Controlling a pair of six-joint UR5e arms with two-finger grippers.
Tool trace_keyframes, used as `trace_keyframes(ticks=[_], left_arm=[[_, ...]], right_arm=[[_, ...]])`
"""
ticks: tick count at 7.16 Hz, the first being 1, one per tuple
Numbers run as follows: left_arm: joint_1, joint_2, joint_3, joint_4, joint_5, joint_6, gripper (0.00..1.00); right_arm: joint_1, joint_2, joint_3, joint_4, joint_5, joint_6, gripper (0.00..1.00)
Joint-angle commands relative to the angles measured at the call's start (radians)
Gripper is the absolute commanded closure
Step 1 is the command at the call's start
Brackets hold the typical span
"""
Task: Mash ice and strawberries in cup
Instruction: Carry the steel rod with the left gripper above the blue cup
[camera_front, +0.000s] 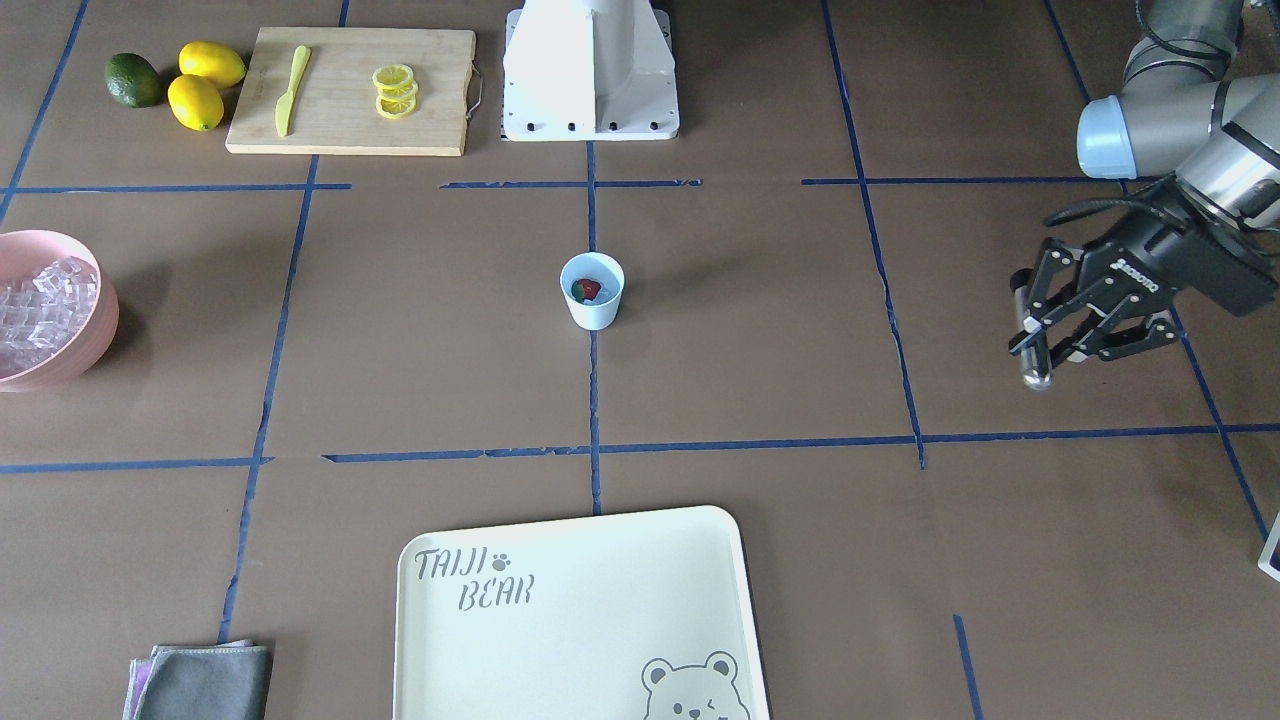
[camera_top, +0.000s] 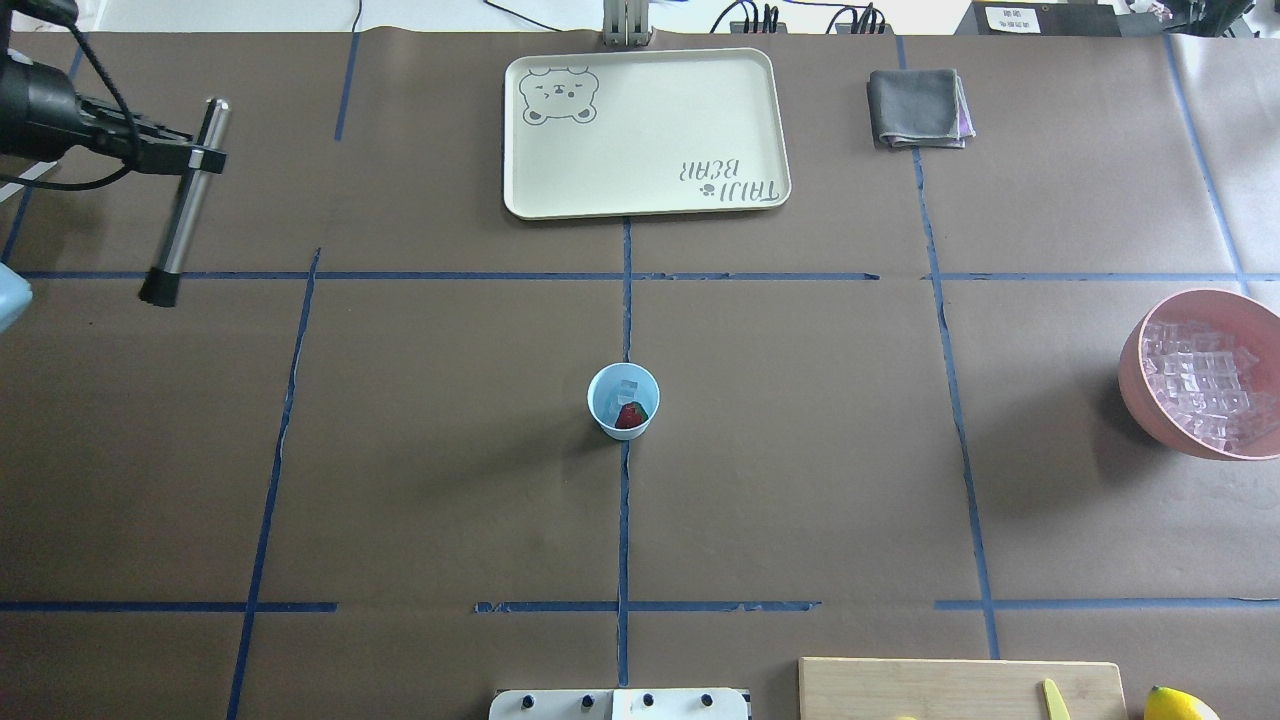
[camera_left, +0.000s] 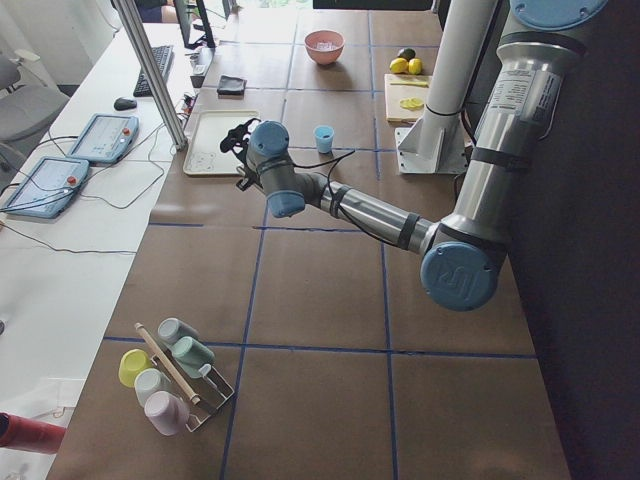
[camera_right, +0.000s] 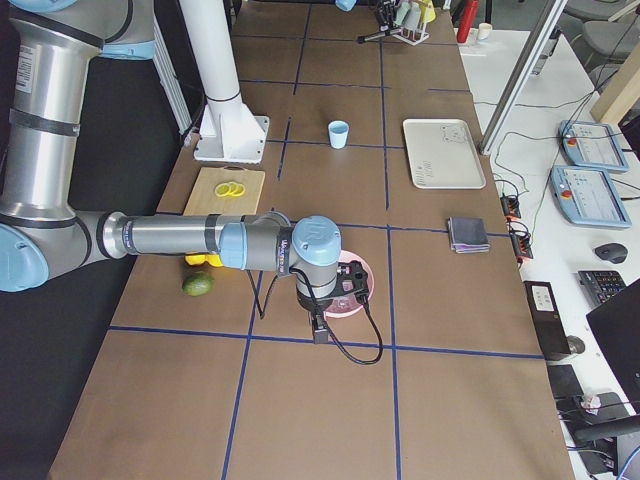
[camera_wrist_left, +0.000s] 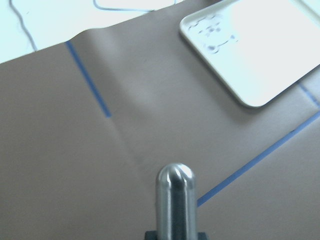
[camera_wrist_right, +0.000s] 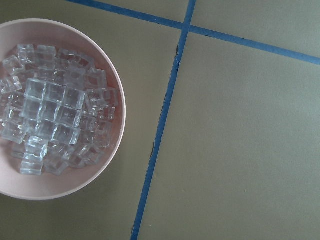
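Observation:
The small light-blue cup (camera_top: 605, 410) stands upright at the table's middle, also in the front view (camera_front: 592, 308). Inside it lie a red strawberry (camera_top: 630, 416) and a clear ice cube (camera_top: 625, 388). More ice (camera_wrist_right: 50, 115) fills the pink bowl (camera_top: 1130, 375). My left gripper (camera_top: 203, 158) hovers at the far left, well away from the cup, shut on a metal muddler rod (camera_top: 185, 200); the left wrist view shows the rod's rounded tip (camera_wrist_left: 175, 195). My right gripper (camera_right: 320, 322) hangs above the table beside the pink bowl; it is open.
A cream bear tray (camera_top: 650, 195) lies beyond the cup, with a folded grey cloth (camera_top: 918, 108) to its right. A cutting board (camera_front: 340, 125) with lemon slices (camera_front: 395, 92) and a yellow knife (camera_front: 292, 90) sits by the robot base (camera_front: 590, 70), next to lemons (camera_front: 205, 85).

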Motion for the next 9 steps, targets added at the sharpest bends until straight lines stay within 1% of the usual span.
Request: trace_keyframes(ticks=[1,2,3,4,5,7,8,9], left_arm=[[0.159,-0.118,-0.004,-0.225,0.029,-0.142,1.0],[0.195,-0.164,0.008,-0.305,0.081,-0.098,1.0],[0.247,-0.195,0.005,-0.329,0.11,0.02,1.0],[0.304,-0.235,0.005,-0.343,0.175,0.067,1.0],[0.369,-0.278,0.008,-0.393,0.28,0.069,1.0],[0.387,-0.359,0.012,-0.391,0.307,0.075,1.0],[0.413,-0.376,0.014,-0.409,0.378,0.166,1.0],[0.468,-0.385,0.015,-0.468,0.454,0.205,1.0]], right_arm=[[0.0,-0.001,0.001,0.0,0.0,-0.001,0.01],[0.0,-0.001,0.003,0.0,0.0,0.001,0.01],[0.0,0.001,0.003,0.0,0.0,0.001,0.01],[0.0,0.001,0.004,0.0,0.0,0.001,0.01],[0.0,0.001,0.004,0.0,0.0,0.001,0.01],[0.0,0.004,0.003,0.0,0.0,0.001,0.01],[0.0,0.004,0.004,0.0,0.0,0.001,0.01],[0.0,0.004,0.004,0.0,0.0,0.001,0.01]])
